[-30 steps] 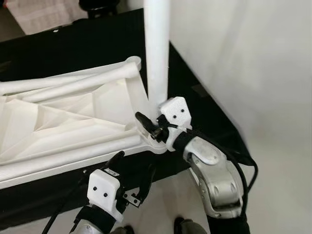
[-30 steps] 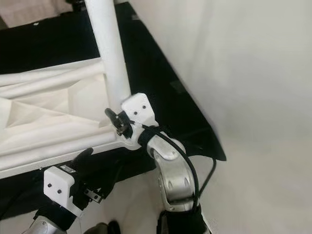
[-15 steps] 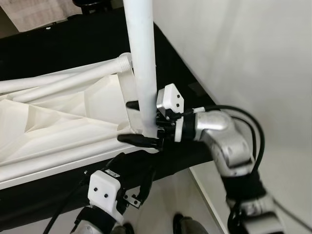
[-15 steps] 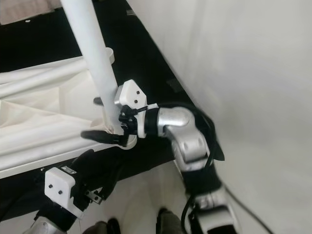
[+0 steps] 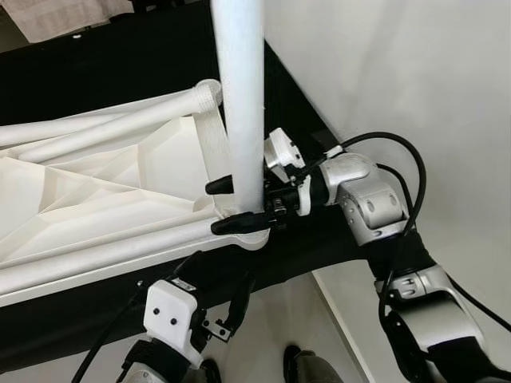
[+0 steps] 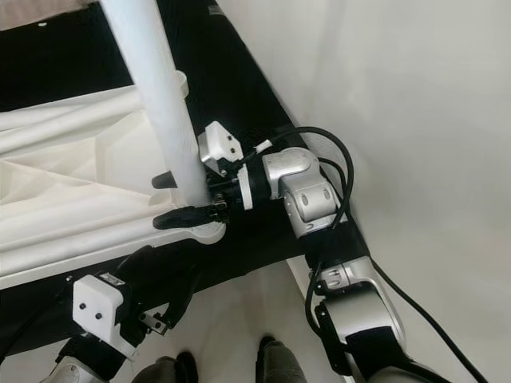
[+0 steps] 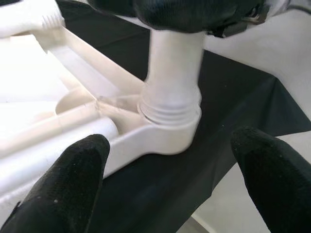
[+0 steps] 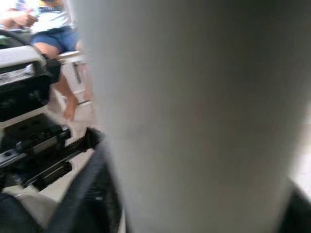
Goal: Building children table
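An indoor room, likely a home: pale smooth floor [image 5: 415,96], a black cloth [image 5: 104,88] spread under the white plastic furniture parts [image 5: 104,199], and in the right wrist view a seated person [image 8: 46,29] with bare legs in the background

Seen from the head, steeply downward, by two eyes set side by side: same corner of the black worktop [image 5: 96,72], same upright white leg [image 5: 239,104], same white tabletop [image 5: 96,199] lying flat, merely shifted sideways between the pair. Seen from the left wrist, very near and low, past two black fingers [image 7: 63,179], toward the leg's threaded socket [image 7: 170,126] at the worktop's corner. Seen from the right wrist, pressed almost against the leg [image 8: 194,116], blurred, facing the room behind.
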Controlling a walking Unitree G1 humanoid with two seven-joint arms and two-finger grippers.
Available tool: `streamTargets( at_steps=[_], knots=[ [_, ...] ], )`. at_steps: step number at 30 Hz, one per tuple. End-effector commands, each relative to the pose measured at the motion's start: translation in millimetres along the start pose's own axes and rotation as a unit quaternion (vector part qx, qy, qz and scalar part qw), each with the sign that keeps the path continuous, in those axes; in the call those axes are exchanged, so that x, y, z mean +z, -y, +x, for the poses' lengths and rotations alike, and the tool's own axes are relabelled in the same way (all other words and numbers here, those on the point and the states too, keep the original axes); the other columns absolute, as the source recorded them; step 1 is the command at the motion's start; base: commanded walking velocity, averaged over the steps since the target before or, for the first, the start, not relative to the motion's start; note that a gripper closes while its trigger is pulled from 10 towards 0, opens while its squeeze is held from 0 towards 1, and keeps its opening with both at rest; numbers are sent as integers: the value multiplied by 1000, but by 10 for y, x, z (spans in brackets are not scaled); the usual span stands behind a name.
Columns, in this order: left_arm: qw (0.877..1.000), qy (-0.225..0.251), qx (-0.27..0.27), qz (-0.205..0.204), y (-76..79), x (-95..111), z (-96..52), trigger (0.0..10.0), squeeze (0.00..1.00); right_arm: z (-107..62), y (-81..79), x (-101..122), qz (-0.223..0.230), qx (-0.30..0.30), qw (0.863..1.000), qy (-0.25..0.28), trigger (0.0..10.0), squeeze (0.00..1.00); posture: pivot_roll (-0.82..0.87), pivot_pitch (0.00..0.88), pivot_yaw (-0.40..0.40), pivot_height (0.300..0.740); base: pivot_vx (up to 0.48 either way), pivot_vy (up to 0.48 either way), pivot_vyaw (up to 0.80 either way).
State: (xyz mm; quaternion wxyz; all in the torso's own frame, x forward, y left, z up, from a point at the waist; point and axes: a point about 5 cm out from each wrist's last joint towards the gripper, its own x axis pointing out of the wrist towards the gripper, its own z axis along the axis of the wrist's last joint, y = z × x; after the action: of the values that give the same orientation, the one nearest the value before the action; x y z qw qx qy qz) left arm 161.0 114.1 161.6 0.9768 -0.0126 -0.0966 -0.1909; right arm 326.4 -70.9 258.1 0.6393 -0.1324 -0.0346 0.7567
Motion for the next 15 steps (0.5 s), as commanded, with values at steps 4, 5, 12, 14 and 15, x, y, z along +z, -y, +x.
streamTargets(
  at_steps=[4, 5, 12, 14, 15],
  knots=[
    [1000, -7, 1, -2, 10, 6, -37, 10000, 0, -170, -52, -126, -2, -65, 998, 4, 0, 0, 15, 312, 24, 740, 0, 0, 0],
    [1000, -7, 1, -2, 10, 8, -39, 10000, 0, -213, -41, -163, -5, -97, 995, 0, 0, 0, 15, 312, 24, 740, 0, 0, 0],
    [1000, -8, 0, -1, -9, 17, -52, 10000, 0, -282, -169, -624, 100, -500, 854, -105, 0, 0, 3, 325, 21, 740, 0, 0, 0],
    [1000, -8, -2, -1, -22, 16, -44, 10000, 0, -221, -348, -732, 127, -556, 812, -127, 0, 0, 10, 323, 39, 740, 0, 0, 0],
    [1000, -9, -4, 0, -31, 7, -39, 10000, 0, -111, -452, -784, 150, -574, 795, -130, 0, 0, -1, 311, 47, 740, 0, 0, 0]
  ],
)
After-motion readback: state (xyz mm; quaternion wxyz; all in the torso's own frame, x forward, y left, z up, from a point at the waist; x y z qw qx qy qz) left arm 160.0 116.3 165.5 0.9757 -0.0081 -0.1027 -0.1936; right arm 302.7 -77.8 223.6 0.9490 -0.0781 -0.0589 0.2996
